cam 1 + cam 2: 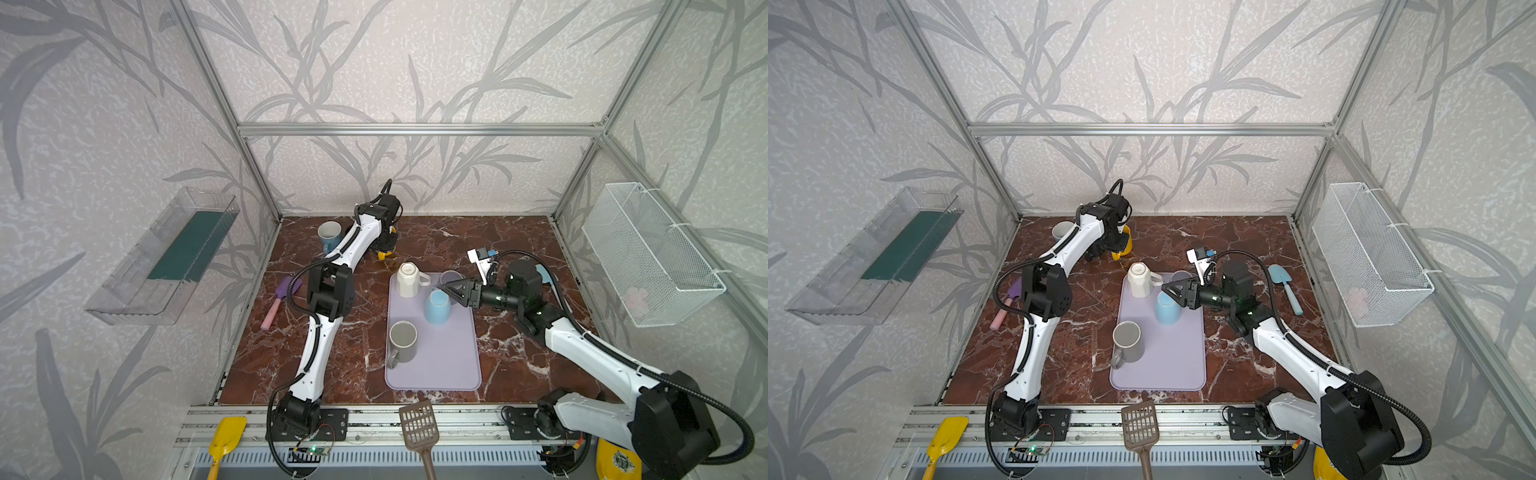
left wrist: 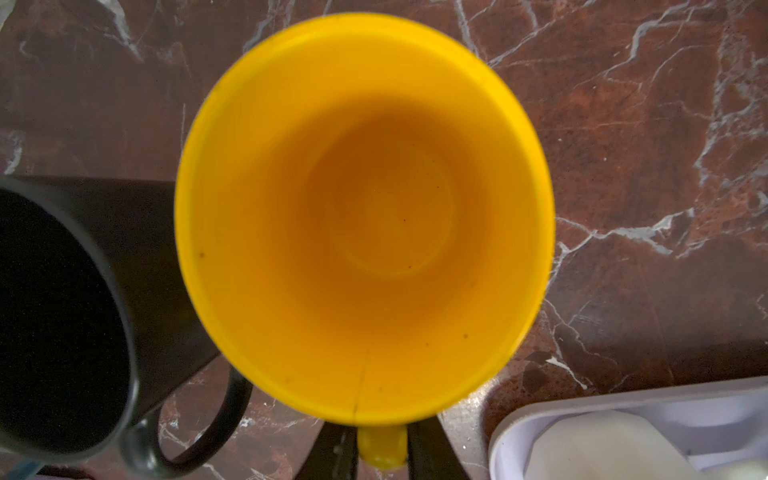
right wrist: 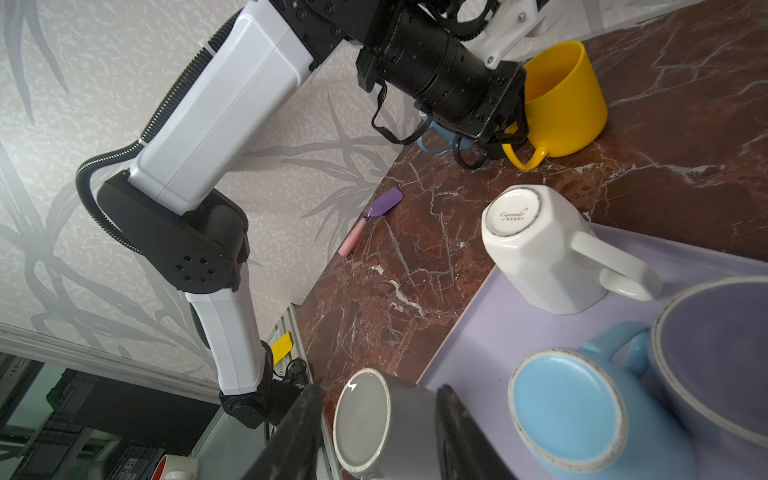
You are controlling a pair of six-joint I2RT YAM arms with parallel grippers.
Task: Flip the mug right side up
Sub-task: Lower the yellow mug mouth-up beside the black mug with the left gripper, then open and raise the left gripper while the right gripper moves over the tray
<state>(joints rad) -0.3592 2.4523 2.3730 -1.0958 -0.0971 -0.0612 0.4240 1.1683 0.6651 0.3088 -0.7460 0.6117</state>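
Yellow mug: upright, near the desk's back edge.
Left gripper: jaws astride the mug's handle; whether it grips, cannot tell.
Right gripper: half open, empty, beside the inverted blue mug.

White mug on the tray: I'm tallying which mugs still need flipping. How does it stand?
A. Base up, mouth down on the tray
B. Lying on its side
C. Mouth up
A: in the right wrist view the white mug shows its stamped base on top and its rim sits on the lavender tray.
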